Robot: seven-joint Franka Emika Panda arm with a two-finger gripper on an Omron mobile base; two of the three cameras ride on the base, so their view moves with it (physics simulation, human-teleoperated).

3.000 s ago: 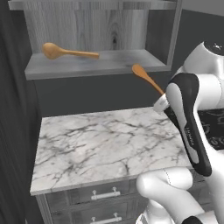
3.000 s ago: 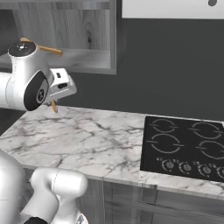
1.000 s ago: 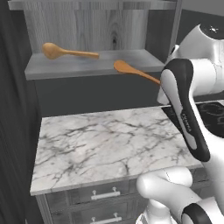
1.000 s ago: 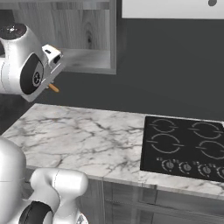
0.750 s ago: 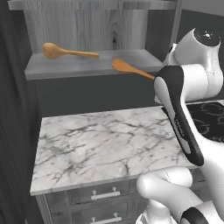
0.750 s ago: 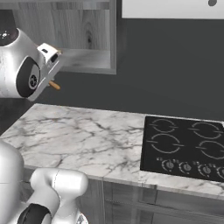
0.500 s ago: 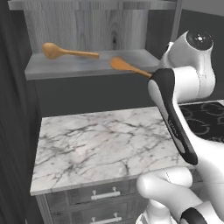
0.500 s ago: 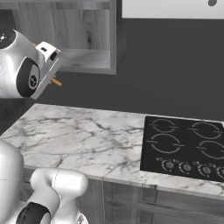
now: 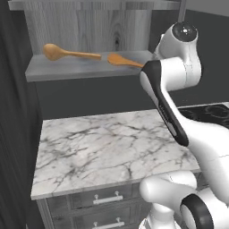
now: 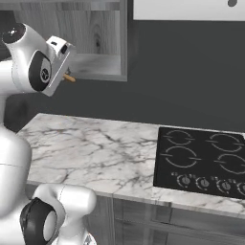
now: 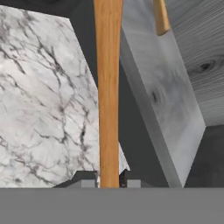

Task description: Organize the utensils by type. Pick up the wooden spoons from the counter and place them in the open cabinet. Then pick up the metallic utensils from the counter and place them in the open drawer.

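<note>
Stock at this moment, as I read it from my station.

First wooden spoon (image 9: pixel 67 53): lying flat on the open cabinet's shelf (image 9: pixel 62 71), toward its left end, bowl pointing left. I count this one as put away.

Second wooden spoon (image 9: pixel 123 61): clamped by its handle between the jaws, which are closed narrow on it. The gripper (image 11: pixel 108 177) holds it with the bowl end out over the shelf near its middle, just beside the first spoon's handle tip. I cannot tell whether it touches the shelf. Not released, so I judge this item nearly placed, not done.

Surface (image 9: pixel 107 147): the white marble stretch in front of me carries no utensils that I can make out. A black cooktop (image 10: pixel 201 160) sits at its right end.

Metal utensils and the open drawer: that half of the job is, in my judgement, untouched.
</note>
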